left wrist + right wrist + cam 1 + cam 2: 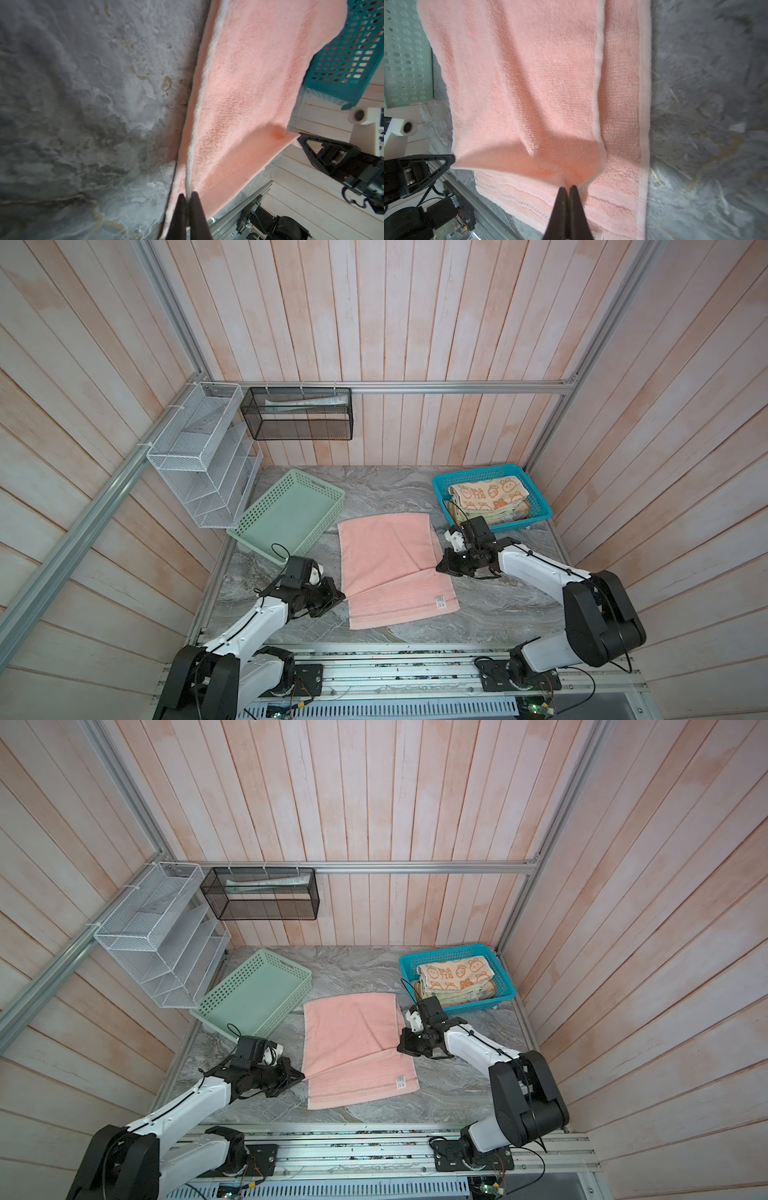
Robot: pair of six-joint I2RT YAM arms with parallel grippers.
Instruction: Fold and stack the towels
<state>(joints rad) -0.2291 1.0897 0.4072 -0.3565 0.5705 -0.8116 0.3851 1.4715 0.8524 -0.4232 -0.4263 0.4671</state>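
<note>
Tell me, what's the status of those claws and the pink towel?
Left gripper shut on pink towel, left edge. Right gripper shut on it, right edge. Towel partly folded. Mint basket close by its far corner.

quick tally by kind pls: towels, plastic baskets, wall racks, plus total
Towels: 3 visible: salmon pink terry towel, orange bunny-print towel atop pale yellow-green towel; deeper layers unclear.
Plastic baskets: 2: mint-green plastic basket, teal plastic basket.
Wall racks: 2: white wire-mesh rack, black wire-mesh rack.
Total: 7.
</note>
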